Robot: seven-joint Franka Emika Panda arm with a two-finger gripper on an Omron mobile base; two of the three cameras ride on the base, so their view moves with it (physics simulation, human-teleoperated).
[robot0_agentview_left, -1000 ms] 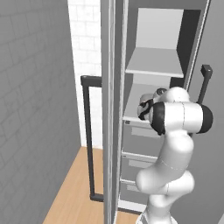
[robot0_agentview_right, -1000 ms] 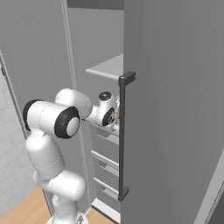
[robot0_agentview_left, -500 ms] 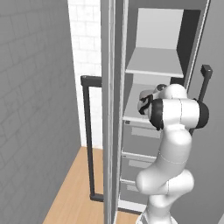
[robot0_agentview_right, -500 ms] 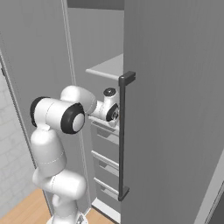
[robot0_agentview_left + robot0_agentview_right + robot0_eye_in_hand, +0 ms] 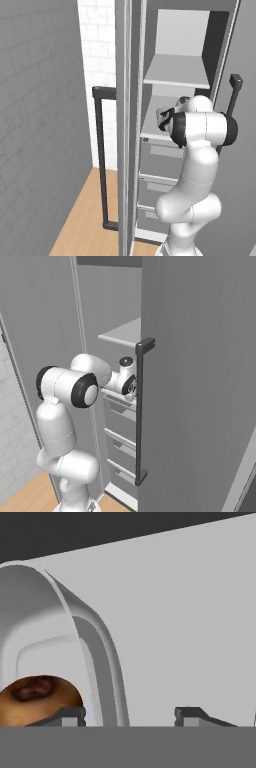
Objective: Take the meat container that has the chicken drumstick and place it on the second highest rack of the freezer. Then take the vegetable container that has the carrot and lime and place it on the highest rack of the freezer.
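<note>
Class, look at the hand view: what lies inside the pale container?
Inside the container lies a glossy brown piece of meat, likely the chicken drumstick. Its lower part is hidden behind the grey band along the picture's bottom, so any bone end cannot be seen.

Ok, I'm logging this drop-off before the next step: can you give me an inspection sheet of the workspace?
Surface: lower white shelf in the freezer, arm reaching in at that level.
Job's things: grey container with a brown drumstick inside; upper shelf bare.
Clutter: nothing seen.
Claw: claw open, straddling the container's wall.
Cables: nothing seen.
Surroundings: freezer door open, dark bar handle, grey drawers, wood floor.
</note>
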